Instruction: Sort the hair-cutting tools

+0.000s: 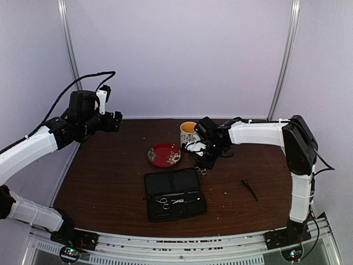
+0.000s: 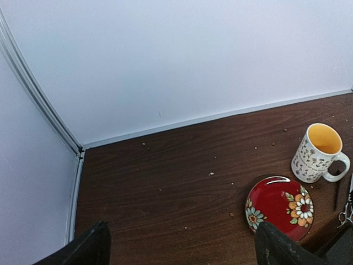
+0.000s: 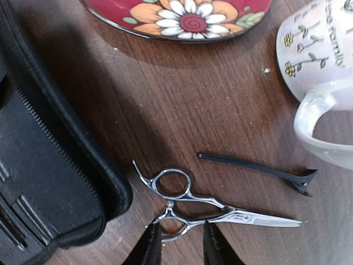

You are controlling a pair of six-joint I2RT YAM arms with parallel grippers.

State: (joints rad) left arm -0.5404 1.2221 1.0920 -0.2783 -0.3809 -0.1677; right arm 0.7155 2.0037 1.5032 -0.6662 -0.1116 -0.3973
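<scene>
Crockery and a case [image 1: 171, 182] on a brown table [image 1: 110, 182].
A red flowered saucer [image 1: 160, 153] sits near a white mug [image 1: 188, 132]; the black case lies open.

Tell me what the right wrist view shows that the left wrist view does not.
Only the right wrist view: the whole scissors, blades included, with the right gripper straddling one ring handle. Only the left wrist view: the white wall, the yellow inside of the mug, and the open left gripper. Both: the red saucer, the mug and the black clip.
</scene>
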